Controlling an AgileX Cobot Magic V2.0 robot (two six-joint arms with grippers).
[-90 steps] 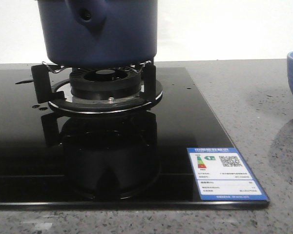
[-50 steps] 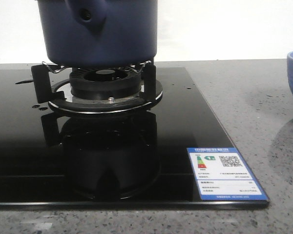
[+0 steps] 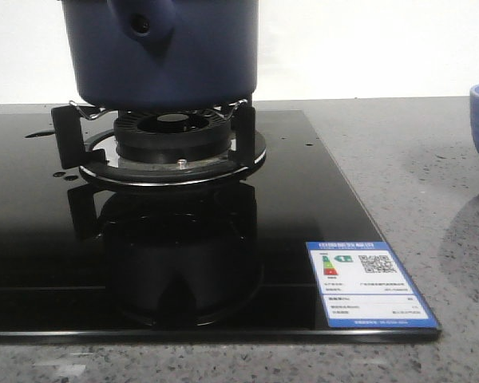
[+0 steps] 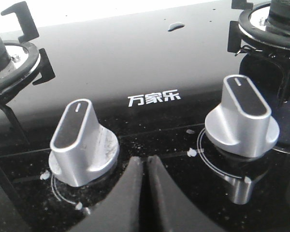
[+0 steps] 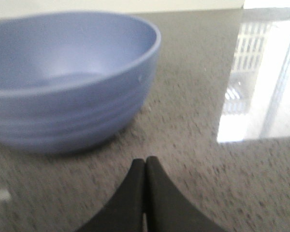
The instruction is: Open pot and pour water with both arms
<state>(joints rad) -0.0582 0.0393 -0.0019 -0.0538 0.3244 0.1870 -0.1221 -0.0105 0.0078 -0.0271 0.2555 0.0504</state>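
Only fingertips visible, both wrist cams. Left gripper [image 4: 145,193]: two matte black fingers [image 4: 123,200], smooth, curved outer edges flaring wide at base, tapering to rounded tips. Right gripper [image 5: 145,193]: same black moulded pair. No screws, cables or markings in view.
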